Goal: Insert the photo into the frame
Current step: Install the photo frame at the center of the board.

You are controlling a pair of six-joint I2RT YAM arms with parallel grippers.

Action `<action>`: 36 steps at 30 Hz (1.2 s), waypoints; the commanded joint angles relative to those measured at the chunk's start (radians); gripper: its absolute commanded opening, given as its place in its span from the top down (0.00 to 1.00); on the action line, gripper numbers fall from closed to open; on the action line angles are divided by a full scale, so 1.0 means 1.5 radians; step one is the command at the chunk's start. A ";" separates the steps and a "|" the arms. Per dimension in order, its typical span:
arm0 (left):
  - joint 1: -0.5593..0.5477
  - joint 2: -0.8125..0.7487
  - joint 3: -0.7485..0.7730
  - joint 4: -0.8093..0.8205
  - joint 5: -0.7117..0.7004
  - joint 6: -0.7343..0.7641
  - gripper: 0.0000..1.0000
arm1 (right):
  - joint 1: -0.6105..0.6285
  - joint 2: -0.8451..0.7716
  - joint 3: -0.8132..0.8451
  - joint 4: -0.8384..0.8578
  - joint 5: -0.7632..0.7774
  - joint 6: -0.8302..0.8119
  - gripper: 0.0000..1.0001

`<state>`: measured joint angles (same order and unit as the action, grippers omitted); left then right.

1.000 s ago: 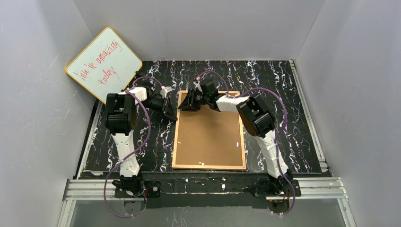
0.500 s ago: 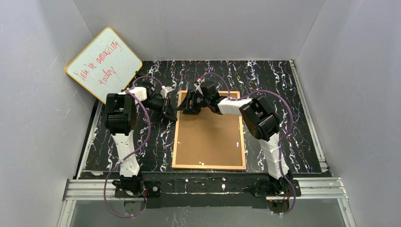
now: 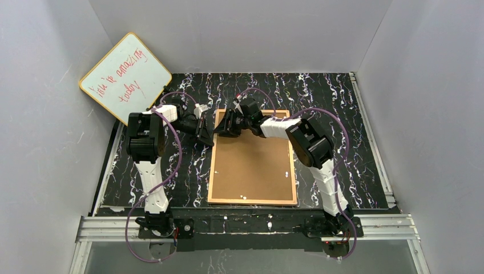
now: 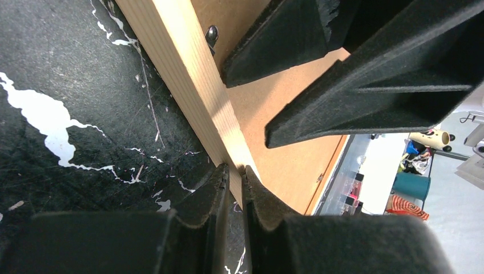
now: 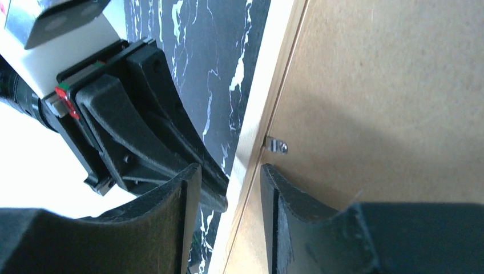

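Note:
The light-wood frame (image 3: pixel 212 165) lies face down on the black marbled table, with the brown backing board (image 3: pixel 254 165) set inside it. The photo is hidden. My left gripper (image 3: pixel 206 137) is at the frame's left rim near the far corner; in the left wrist view its tips (image 4: pixel 235 171) are pinched on the wood rim (image 4: pixel 188 74). My right gripper (image 3: pixel 224 128) is over the same far-left corner. In the right wrist view it (image 5: pixel 228 177) is open and straddles the rim (image 5: pixel 268 97), one finger over the board (image 5: pixel 388 97) beside a small metal tab (image 5: pixel 276 145).
A yellow-rimmed whiteboard (image 3: pixel 125 77) with red writing leans against the back left wall. Grey walls enclose the table on three sides. A metal rail (image 3: pixel 245 224) with both arm bases runs along the near edge. The two grippers are close together at the frame's corner.
My right gripper has shifted slightly left toward the frame's far-left corner, and its elbow has moved a little. The left arm and the frame have not moved.

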<state>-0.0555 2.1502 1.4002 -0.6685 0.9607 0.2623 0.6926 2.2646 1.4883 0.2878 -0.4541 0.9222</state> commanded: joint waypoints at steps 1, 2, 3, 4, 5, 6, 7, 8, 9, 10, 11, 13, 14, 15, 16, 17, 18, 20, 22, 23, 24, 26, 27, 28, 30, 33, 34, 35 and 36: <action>-0.026 0.015 -0.026 -0.020 -0.104 0.042 0.94 | 0.004 0.032 0.041 -0.006 0.022 0.003 0.50; -0.025 0.014 -0.026 -0.020 -0.104 0.042 0.94 | 0.005 0.035 0.043 -0.006 0.026 0.003 0.50; -0.025 0.014 -0.027 -0.020 -0.104 0.043 0.94 | 0.005 0.037 0.046 -0.005 0.030 0.003 0.51; -0.025 0.014 -0.027 -0.019 -0.104 0.043 0.94 | 0.004 0.039 0.049 -0.006 0.034 0.003 0.51; -0.025 0.014 -0.027 -0.020 -0.105 0.044 0.94 | 0.005 0.040 0.051 -0.007 0.038 0.002 0.52; -0.025 0.013 -0.028 -0.020 -0.107 0.045 0.94 | 0.004 0.042 0.052 -0.006 0.039 0.002 0.53; -0.025 0.013 -0.028 -0.019 -0.108 0.046 0.94 | 0.004 0.043 0.052 -0.005 0.040 0.002 0.53; -0.026 0.013 -0.028 -0.019 -0.108 0.046 0.94 | 0.005 0.044 0.053 -0.003 0.041 0.003 0.53; -0.025 0.012 -0.029 -0.019 -0.108 0.047 0.94 | 0.006 0.045 0.053 -0.001 0.038 0.004 0.54; -0.026 0.012 -0.029 -0.019 -0.107 0.049 0.94 | 0.005 0.046 0.055 -0.003 0.038 0.004 0.54; -0.025 0.010 -0.030 -0.019 -0.107 0.050 0.94 | 0.006 0.045 0.054 -0.003 0.038 0.004 0.54; -0.026 0.009 -0.030 -0.020 -0.107 0.050 0.94 | 0.006 0.043 0.050 0.004 0.029 0.008 0.55; -0.025 0.009 -0.029 -0.021 -0.107 0.050 0.94 | 0.006 0.039 0.047 0.007 0.026 0.011 0.55; -0.025 0.009 -0.029 -0.024 -0.108 0.052 0.94 | 0.006 0.035 0.044 0.011 0.018 0.014 0.55; -0.025 0.008 -0.027 -0.030 -0.108 0.055 0.94 | 0.006 0.026 0.038 0.017 0.005 0.019 0.54; -0.025 0.008 -0.025 -0.038 -0.110 0.063 0.94 | 0.005 0.009 0.031 0.023 -0.005 0.024 0.53; -0.025 0.007 -0.022 -0.047 -0.112 0.071 0.94 | 0.002 -0.008 0.024 0.027 -0.014 0.027 0.50; -0.024 0.003 -0.011 -0.076 -0.119 0.097 0.93 | -0.009 -0.049 0.006 0.028 -0.026 0.028 0.45; -0.022 -0.007 0.001 -0.111 -0.134 0.132 0.91 | -0.025 -0.101 -0.017 -0.008 -0.007 0.017 0.40; -0.022 -0.013 0.009 -0.128 -0.143 0.149 0.90 | -0.036 -0.129 -0.034 -0.026 0.005 0.010 0.37; -0.022 -0.020 0.017 -0.147 -0.153 0.166 0.89 | -0.049 -0.159 -0.056 -0.047 0.019 0.004 0.34; -0.020 -0.035 0.024 -0.178 -0.172 0.196 0.87 | -0.082 -0.221 -0.102 -0.079 0.040 -0.009 0.26; -0.020 -0.044 0.021 -0.186 -0.180 0.207 0.87 | -0.099 -0.254 -0.125 -0.098 0.052 -0.019 0.21; -0.020 -0.053 0.013 -0.189 -0.188 0.213 0.87 | -0.122 -0.284 -0.145 -0.128 0.070 -0.027 0.17; -0.022 -0.074 -0.016 -0.187 -0.198 0.226 0.86 | -0.170 -0.340 -0.181 -0.184 0.112 -0.046 0.14; -0.028 -0.105 -0.081 -0.160 -0.215 0.239 0.86 | -0.256 -0.418 -0.238 -0.270 0.203 -0.072 0.11; -0.034 -0.117 -0.102 -0.147 -0.227 0.240 0.86 | -0.288 -0.440 -0.274 -0.270 0.212 -0.072 0.11; -0.042 -0.130 -0.120 -0.132 -0.237 0.241 0.85 | -0.314 -0.459 -0.297 -0.270 0.223 -0.076 0.11; -0.048 -0.142 -0.135 -0.119 -0.245 0.239 0.85 | -0.339 -0.471 -0.316 -0.274 0.238 -0.081 0.11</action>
<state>-0.0933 2.0224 1.2869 -0.8875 0.7170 0.5602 0.2928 1.6287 1.1355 0.0204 -0.2417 0.8524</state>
